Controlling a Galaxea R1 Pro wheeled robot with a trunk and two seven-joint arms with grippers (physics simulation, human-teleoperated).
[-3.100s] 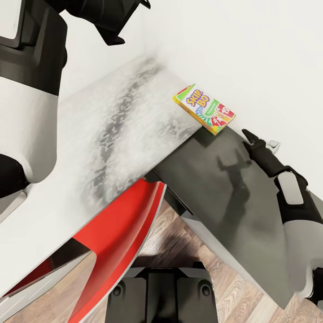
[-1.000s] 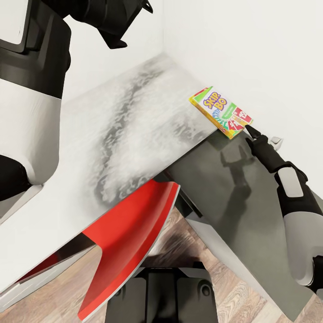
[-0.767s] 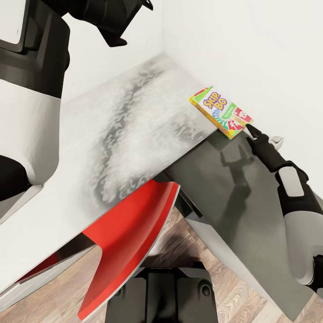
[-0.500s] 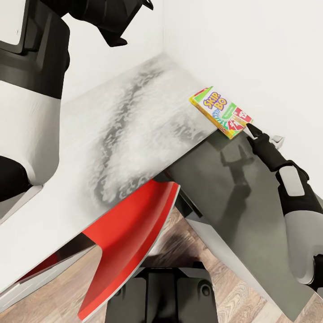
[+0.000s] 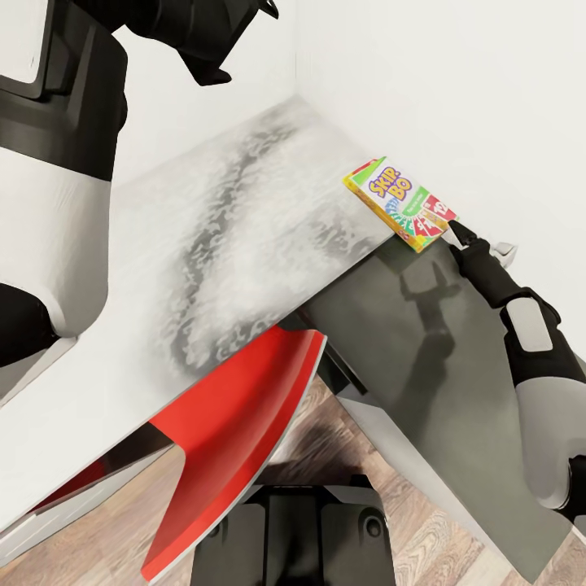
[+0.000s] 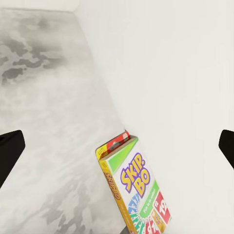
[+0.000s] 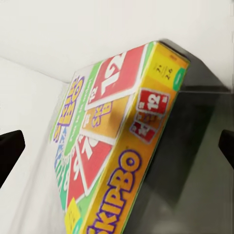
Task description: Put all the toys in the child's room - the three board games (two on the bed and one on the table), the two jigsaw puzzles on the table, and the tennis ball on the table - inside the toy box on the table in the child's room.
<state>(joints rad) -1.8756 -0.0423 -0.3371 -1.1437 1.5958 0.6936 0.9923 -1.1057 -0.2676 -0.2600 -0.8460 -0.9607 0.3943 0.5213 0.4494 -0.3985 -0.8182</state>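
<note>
Table (image 5: 244,244): L-shaped desk set into a white-walled corner; one wing was light grey and mottled, the other dark grey.
Board game (image 5: 399,203): a Skip-Bo box lay flat on the light wing, against the wall, at the seam where the dark wing began.
Floor (image 5: 423,529): wood planks under the desk.
</note>
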